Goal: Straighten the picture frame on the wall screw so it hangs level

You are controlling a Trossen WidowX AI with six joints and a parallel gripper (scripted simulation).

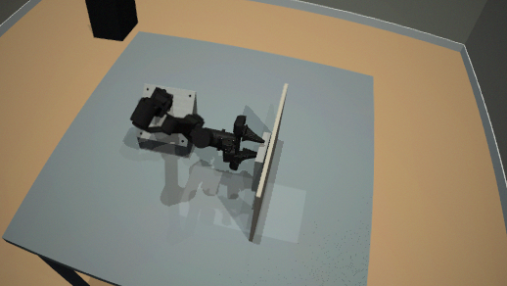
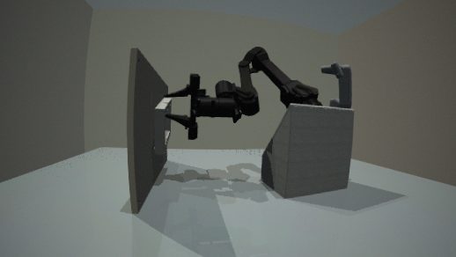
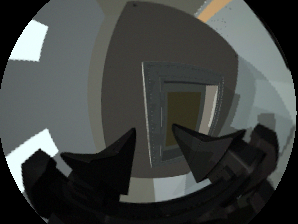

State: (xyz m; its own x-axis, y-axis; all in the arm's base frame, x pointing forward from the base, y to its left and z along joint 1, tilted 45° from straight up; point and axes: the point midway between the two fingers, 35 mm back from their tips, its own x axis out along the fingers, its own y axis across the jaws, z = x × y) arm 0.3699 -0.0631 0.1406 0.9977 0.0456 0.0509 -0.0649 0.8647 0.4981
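The picture frame hangs on the robot-facing side of the upright wall panel. In the wrist view its long bright edge leans slightly against the panel's edge; how far it is off level is hard to tell. My gripper is open, its fingers one above the other at the frame's top bar. The upper fingertip is just above the top edge, the lower one just below it in front of the frame. Contact cannot be made out. The screw and notched strip are hidden.
The panel stands on the table. The arm's base is on a grey pedestal opposite the panel. A grey upright object shows behind the arm in the exterior view. A black box is beyond the table edge.
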